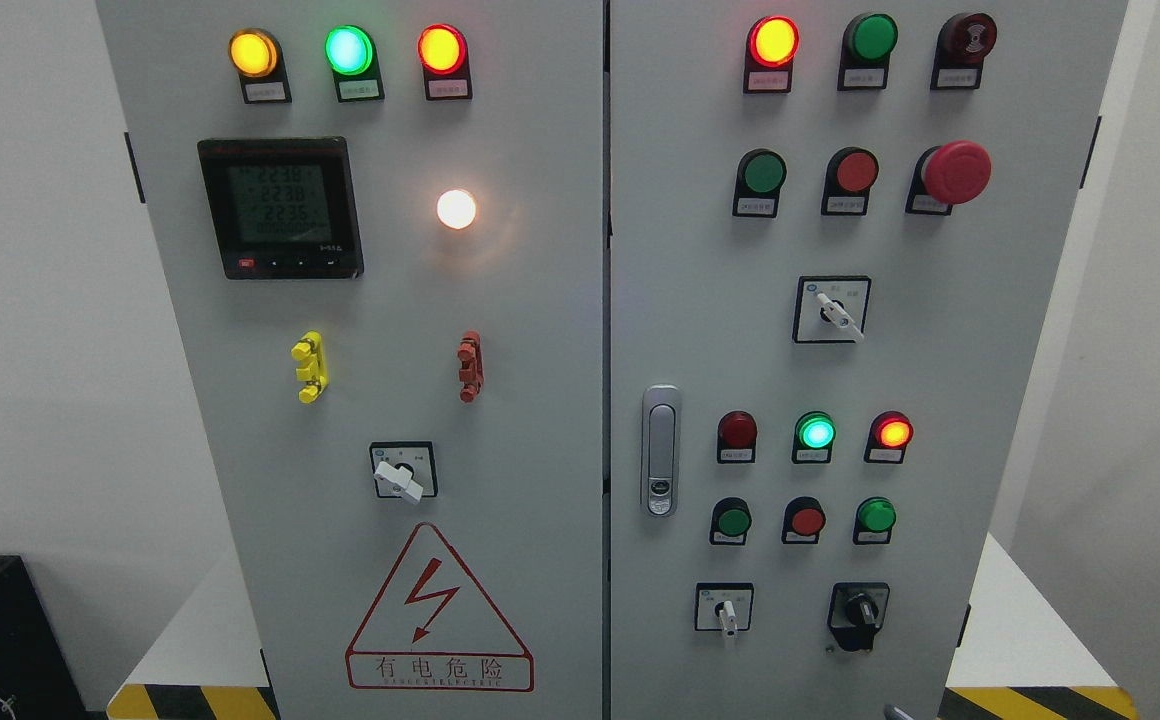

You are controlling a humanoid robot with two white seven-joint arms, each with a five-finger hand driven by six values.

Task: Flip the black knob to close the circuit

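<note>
Black knob (pixel 859 608) low on grey cabinet (pixel 540 420)

Grey cabinet (pixel 530 330); black knob (pixel 861 608); red mushroom button (pixel 956 172); yellow-black striped floor tape (pixel 195 702); red-outlined warning triangle (pixel 438 612).

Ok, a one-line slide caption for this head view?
Grey two-door electrical cabinet with lit indicator lamps; the black knob sits at the right door's lower right, untouched, no robot hand in view.
</note>
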